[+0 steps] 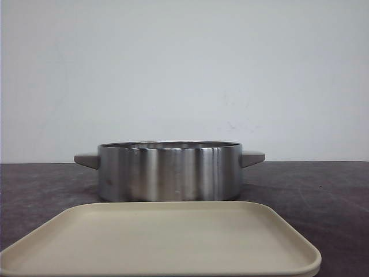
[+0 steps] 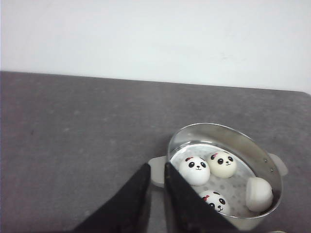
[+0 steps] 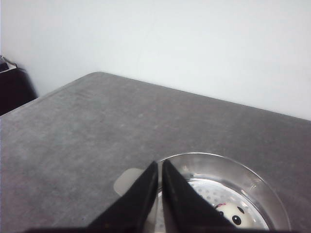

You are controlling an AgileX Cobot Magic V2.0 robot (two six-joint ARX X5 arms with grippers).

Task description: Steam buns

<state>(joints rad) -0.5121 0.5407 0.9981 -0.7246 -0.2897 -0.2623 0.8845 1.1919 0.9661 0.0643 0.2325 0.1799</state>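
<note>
Steel pot (image 1: 169, 171) hides the buns (image 2: 194, 170) from our front view; left gripper (image 2: 155, 182) and right gripper (image 3: 159, 177) are both closed, empty.

dark grey table (image 1: 323, 190), steel steamer pot (image 1: 169, 172), beige tray (image 1: 161, 242)

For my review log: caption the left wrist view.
Four panda buns sit in the steel steamer pot; the left claw, empty and nearly closed, is beside its handle.

Four buns (image 2: 195, 170) lie in the pot (image 1: 169, 171), behind the tray (image 1: 161, 242).
</note>
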